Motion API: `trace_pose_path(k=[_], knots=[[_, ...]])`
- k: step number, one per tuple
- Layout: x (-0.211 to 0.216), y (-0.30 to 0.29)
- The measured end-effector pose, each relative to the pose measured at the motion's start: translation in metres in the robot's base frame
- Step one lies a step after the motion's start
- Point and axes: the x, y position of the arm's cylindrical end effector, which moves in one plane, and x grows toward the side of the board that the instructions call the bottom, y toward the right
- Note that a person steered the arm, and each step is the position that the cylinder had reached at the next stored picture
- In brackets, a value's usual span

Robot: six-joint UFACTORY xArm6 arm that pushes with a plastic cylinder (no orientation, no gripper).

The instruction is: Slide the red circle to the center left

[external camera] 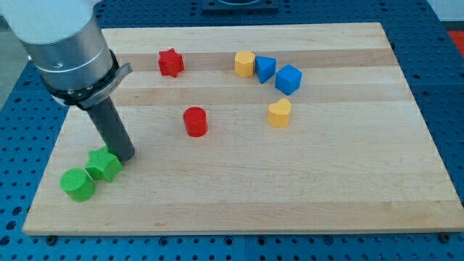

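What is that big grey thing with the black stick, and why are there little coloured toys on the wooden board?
That grey thing is a robot arm. It has no hand, only a dark rod, and my tip slides along the wooden board to push blocks. Nothing is held; it only pushes.

There is one picture, looking down at the board from the front. Where the camera sits is not known.

On the board lie a red circle near the middle, a red star above it, and a yellow block, two blue blocks and a yellow heart to the view's right. At the bottom left sit a green star and a green circle.

My tip is right beside the green star, away from the red circle.
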Motion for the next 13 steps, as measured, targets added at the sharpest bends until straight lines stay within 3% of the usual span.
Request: trace_pose_path(k=[3,6,8,13], knots=[[0.004,-0.009],[-0.011,0.102],[-0.035,0.135],[-0.075,0.109]])
